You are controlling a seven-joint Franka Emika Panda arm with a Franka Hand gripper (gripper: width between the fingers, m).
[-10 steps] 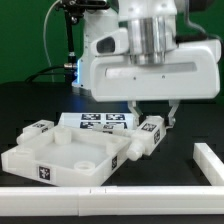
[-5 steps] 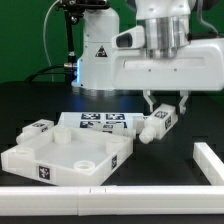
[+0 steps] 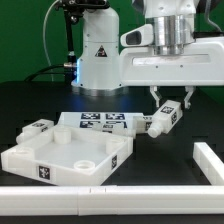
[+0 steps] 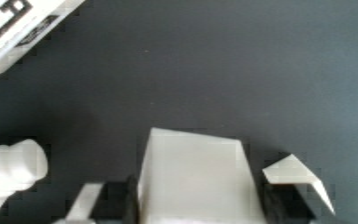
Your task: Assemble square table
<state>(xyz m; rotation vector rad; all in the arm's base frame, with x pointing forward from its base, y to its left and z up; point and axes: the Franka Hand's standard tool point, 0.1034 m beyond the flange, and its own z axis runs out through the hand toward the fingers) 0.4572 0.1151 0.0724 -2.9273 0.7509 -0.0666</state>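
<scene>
The Panda arm's pincer [image 3: 167,108] pinches 1 white table leg [image 3: 160,122], holding it tilted above the black bench [image 3: 165,168]. The leg hangs near the marker board [image 3: 100,122] and to the exterior view's right of the square tabletop [image 3: 60,155], which lies flat with sockets facing up; a 2nd leg [image 3: 38,128] rests at the tabletop's far side. Judging by that slant, the leg could reach a corner socket off-axis and jam, or twist in the grip and drop.
</scene>
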